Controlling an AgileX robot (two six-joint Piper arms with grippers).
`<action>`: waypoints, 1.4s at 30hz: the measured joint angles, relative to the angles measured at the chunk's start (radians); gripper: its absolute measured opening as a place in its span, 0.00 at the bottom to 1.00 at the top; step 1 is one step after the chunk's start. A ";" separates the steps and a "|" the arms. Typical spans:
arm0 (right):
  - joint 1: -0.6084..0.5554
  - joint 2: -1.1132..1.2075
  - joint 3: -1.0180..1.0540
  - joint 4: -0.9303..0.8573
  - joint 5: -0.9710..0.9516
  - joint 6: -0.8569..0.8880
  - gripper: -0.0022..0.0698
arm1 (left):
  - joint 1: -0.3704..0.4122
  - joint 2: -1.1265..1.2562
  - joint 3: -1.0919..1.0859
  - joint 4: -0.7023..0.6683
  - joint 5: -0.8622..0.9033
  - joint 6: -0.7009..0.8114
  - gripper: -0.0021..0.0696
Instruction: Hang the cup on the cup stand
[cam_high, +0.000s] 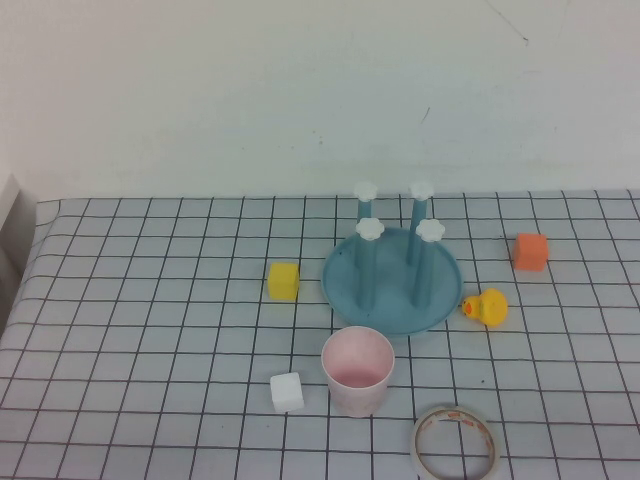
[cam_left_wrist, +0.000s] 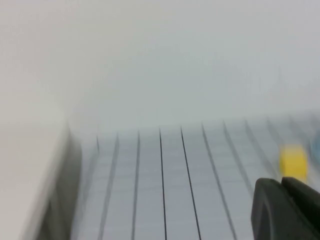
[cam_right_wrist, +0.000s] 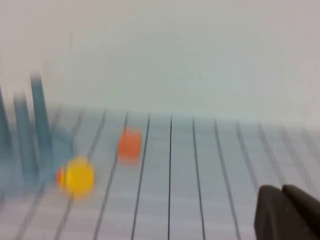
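High view looks down on a bench covered in a white cloth with a black grid. Going left to right: a yellow cube sits just left of the cup stand; a white cube lies nearer the robot, just left of the cup. The cup stands upright and mouth-up on the bench, just in front of the stand's blue dish and not on any peg; its inside shows only its own pink floor. The stand's dish holds nothing but its four upright pegs with white flower caps. A white tape ring lies flat to the right of the cup at the near edge. A yellow duck sits against the right rim of the dish, and an orange cube lies farther right, well apart. No readable writing shows on anything

Neither arm appears from above. Left wrist view shows the left gripper as dark jaws at the corner, over bare bench; right wrist view shows the right gripper likewise. Both pairs of jaws are clenched shut; neither holds anything visible
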 joint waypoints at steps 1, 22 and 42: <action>0.000 0.000 0.000 -0.002 -0.063 0.000 0.03 | 0.000 0.000 0.000 0.000 -0.058 0.000 0.03; 0.000 -0.001 0.000 -0.015 -0.952 0.041 0.03 | 0.000 0.000 0.000 0.002 -0.860 -0.066 0.03; 0.000 0.213 -0.408 -0.908 -0.453 0.903 0.03 | 0.000 0.237 -0.589 0.164 0.157 -0.284 0.03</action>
